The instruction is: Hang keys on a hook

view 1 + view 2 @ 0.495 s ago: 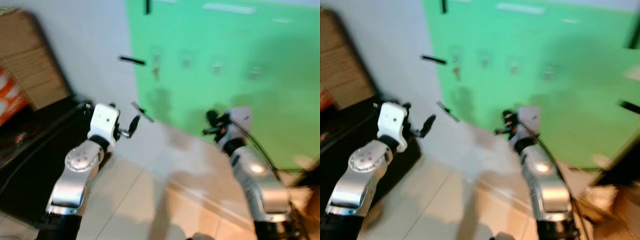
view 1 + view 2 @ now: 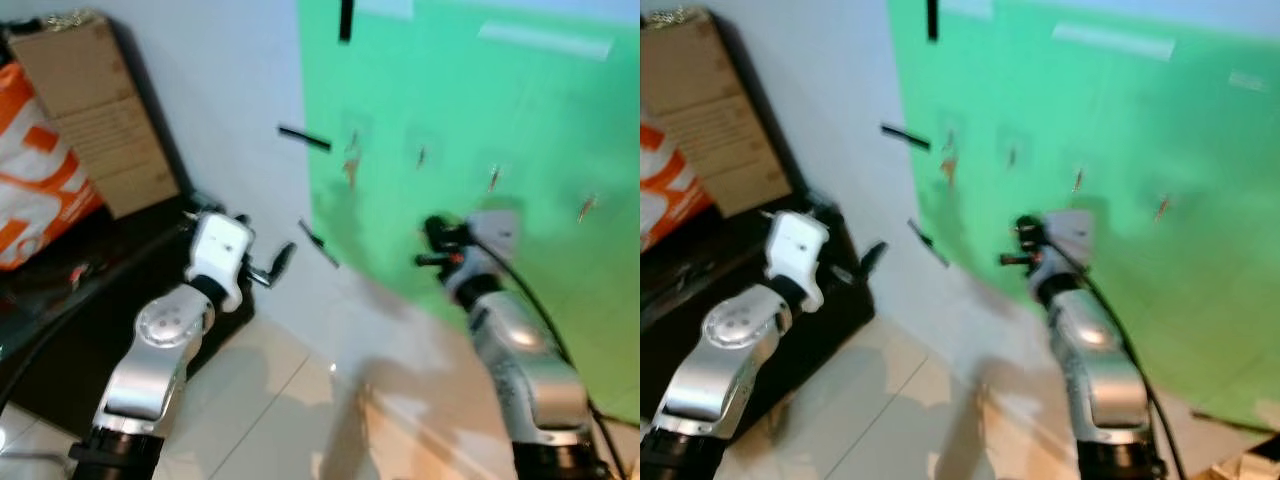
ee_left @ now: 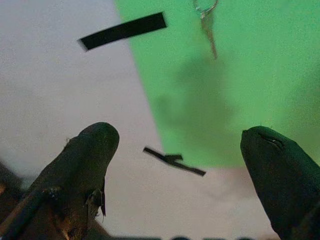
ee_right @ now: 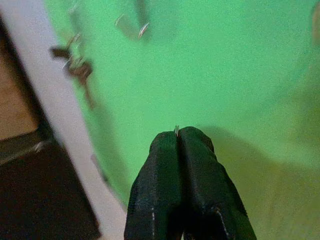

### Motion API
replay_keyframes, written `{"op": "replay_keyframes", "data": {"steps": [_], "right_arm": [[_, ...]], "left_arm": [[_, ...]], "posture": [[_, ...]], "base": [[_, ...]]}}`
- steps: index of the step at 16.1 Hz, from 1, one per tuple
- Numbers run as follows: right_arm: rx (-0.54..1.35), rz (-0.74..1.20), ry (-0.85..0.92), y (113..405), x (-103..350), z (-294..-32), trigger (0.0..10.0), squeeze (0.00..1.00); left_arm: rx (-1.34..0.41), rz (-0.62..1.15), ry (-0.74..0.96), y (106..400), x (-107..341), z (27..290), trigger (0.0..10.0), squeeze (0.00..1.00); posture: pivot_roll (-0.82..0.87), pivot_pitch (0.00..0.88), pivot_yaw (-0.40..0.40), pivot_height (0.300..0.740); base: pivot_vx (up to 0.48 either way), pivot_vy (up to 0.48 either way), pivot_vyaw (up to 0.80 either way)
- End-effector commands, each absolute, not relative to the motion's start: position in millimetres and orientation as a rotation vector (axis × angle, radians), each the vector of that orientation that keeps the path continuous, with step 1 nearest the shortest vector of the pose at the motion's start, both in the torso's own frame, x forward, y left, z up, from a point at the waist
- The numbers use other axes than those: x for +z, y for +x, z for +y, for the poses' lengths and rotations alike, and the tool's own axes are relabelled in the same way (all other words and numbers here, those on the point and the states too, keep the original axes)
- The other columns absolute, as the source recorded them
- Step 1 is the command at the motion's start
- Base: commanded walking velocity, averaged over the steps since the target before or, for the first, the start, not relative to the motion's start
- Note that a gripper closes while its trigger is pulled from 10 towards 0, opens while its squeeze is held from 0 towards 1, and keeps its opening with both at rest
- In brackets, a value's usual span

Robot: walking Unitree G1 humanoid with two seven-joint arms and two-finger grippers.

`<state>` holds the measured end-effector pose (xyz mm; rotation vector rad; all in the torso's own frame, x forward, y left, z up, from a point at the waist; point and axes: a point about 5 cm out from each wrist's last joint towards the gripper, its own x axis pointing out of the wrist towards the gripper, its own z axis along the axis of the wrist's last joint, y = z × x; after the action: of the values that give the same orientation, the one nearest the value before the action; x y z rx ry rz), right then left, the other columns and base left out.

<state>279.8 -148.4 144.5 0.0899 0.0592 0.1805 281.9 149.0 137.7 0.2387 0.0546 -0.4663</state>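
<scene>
Left gripper (image 3: 177,145) fingers apart, right gripper (image 4: 179,136) fingers pressed together, both before green board (image 2: 520,120) with hanging key (image 3: 207,22)

Wall: you face a green panel (image 2: 480,150) with small hooks.
Keys: a key (image 2: 350,168) hangs at the panel's left.
Left gripper (image 2: 280,262): raised beside a brown cardboard box (image 2: 95,120).

Silver key (image 3: 207,25) hanging against green board (image 3: 260,75).

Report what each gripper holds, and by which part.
Left gripper is open, empty. Right gripper is shut with a sliver of metal at the fingertips; what it is cannot be told.
</scene>
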Motion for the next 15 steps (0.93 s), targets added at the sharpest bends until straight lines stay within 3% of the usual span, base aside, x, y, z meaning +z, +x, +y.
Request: {"op": "replay_keyframes", "data": {"steps": [1,15], "right_arm": [[0.213,0.038,0.107,278,151,-139,10.0,0.0],[0.295,-0.034,0.127,281,174,-136,10.0,0.0]], "left_arm": [[-0.466,0.058,0.26,281,141,157,10.0,0.0],[-0.844,0.107,0.166,260,138,140,10.0,0.0]], "posture": [[-0.06,0.0,0.082,0.74],[-0.06,0.0,0.055,0.74]], "base": [[0.0,0.0,0.0],[0.0,0.0,0.0]]}}
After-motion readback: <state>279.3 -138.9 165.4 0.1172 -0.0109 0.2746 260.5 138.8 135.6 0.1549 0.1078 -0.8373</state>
